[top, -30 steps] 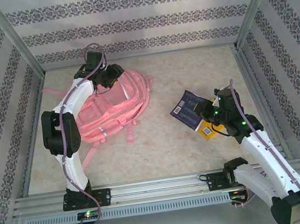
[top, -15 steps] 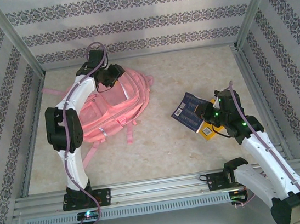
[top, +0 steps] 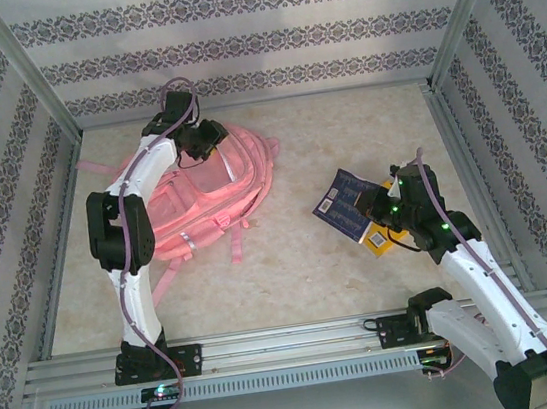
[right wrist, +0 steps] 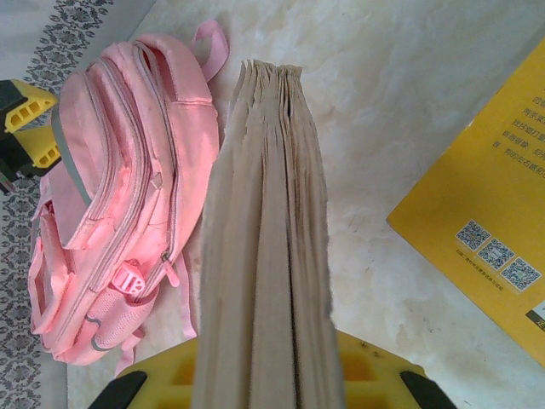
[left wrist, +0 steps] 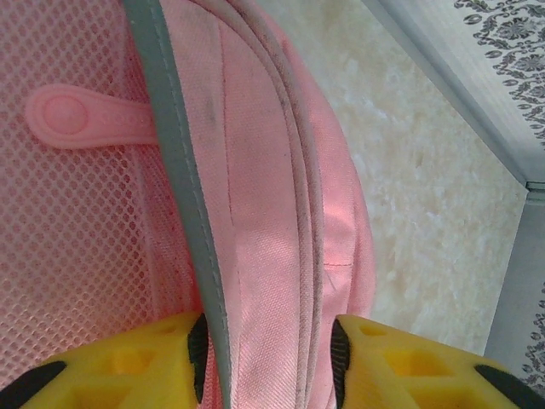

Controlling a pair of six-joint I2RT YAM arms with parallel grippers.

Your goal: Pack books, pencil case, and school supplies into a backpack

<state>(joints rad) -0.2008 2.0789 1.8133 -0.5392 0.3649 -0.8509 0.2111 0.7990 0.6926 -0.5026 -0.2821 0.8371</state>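
Your left gripper (left wrist: pixel 268 356) was closing on a fold of the pink backpack (top: pixel 234 174) near its top, with one yellow finger on each side of the grey strip and the seam. The backpack lay on the table (top: pixel 344 125), in the left half. Your right gripper (right wrist: pixel 264 375) grasped the navy book (top: pixel 343 195), with the page edges turned toward the wrist camera. This book was tilted, well apart from the backpack. The yellow book (right wrist: pixel 490 204) lay flat on the table, just beside the right gripper.
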